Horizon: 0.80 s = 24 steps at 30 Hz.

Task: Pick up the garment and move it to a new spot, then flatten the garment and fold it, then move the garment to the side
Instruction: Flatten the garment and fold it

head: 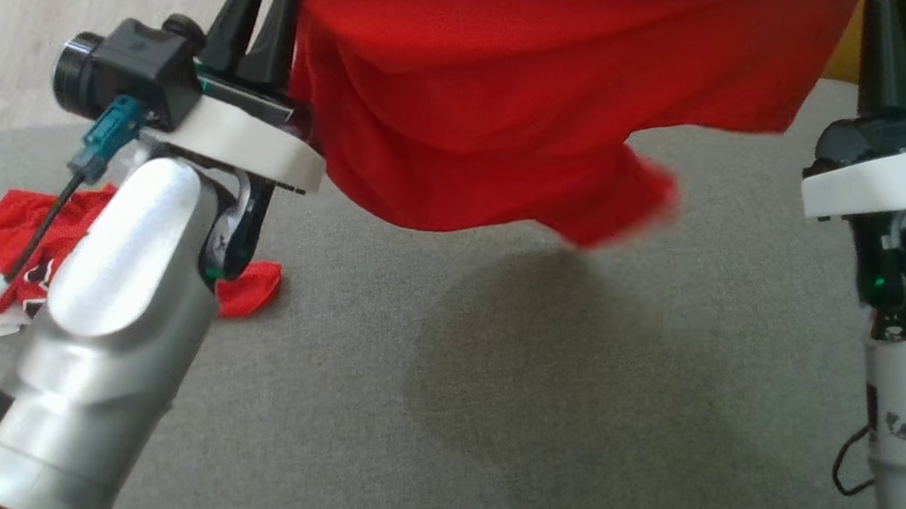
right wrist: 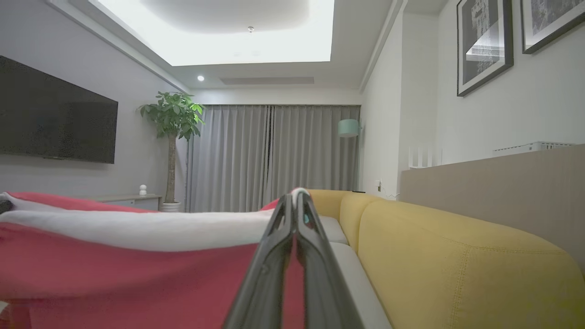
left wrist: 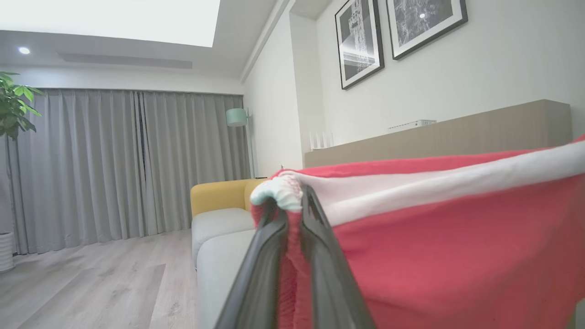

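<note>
Red garment point(head: 517, 111) held up between both grippers

The left gripper point(left wrist: 292, 201) and the right gripper point(right wrist: 295, 201) each clamp a corner of its white band, and it hangs above the grey cushion point(head: 490, 391). A second red garment point(head: 15, 229) lies near left; its print is unreadable.

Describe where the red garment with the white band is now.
In the head view the garment hangs across the top, stretched between the left gripper and right gripper, both shut on its white band, above the grey surface.
</note>
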### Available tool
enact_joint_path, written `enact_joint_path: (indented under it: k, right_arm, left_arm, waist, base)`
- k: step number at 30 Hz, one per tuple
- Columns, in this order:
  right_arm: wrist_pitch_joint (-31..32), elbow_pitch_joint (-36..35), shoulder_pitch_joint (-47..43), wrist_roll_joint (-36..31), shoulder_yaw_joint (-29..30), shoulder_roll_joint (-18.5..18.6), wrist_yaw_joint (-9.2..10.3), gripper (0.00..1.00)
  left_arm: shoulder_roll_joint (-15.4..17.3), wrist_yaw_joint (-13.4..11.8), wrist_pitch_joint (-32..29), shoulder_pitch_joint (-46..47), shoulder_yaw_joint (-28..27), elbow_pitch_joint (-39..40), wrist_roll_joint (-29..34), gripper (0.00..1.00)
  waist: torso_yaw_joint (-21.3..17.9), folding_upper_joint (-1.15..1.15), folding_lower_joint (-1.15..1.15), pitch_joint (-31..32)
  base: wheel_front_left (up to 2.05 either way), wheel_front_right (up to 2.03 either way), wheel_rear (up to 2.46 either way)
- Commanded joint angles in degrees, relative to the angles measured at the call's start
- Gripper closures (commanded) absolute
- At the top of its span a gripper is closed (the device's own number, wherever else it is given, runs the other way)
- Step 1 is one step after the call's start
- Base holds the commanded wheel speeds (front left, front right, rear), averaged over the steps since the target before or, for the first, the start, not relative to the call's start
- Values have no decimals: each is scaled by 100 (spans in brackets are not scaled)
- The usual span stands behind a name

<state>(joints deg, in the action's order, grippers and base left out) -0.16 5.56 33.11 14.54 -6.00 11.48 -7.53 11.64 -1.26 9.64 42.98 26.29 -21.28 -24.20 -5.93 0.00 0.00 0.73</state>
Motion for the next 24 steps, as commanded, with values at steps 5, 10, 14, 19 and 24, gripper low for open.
enact_joint_path:
  k: [5, 10, 14, 19, 24]
  right_arm:
    - [-102, -276, -70, -105, -57, -109, 4, 100]
    - [-32, -575, -352, -149, 31, -102, 4, 100]
    - [151, -1050, -746, -187, 234, -140, 4, 100]
    - [507, -1756, -1307, -242, 527, -290, 4, 100]
    - [788, -1983, -1404, -272, 556, -286, 4, 100]
  left_arm:
    - [257, -37, -117, 276, -159, 401, 1, 100]
    - [388, -97, -278, -8, -123, 762, -25, 100]
    - [522, -217, -597, -439, -95, 1350, -110, 100]
    - [667, -454, -1067, -1018, -107, 2259, -276, 100]
    - [796, -576, -1406, -1074, -64, 2572, -228, 100]
  waist:
    - [24, 0, 0, 109]
    - [36, 0, 0, 215]
    - [54, 0, 0, 277]
    - [76, 0, 0, 234]
    - [51, 0, 0, 11]
  base:
    - [0, 0, 0]
    - [0, 0, 0]
    - [0, 0, 0]
    - [0, 0, 0]
    - [0, 0, 0]
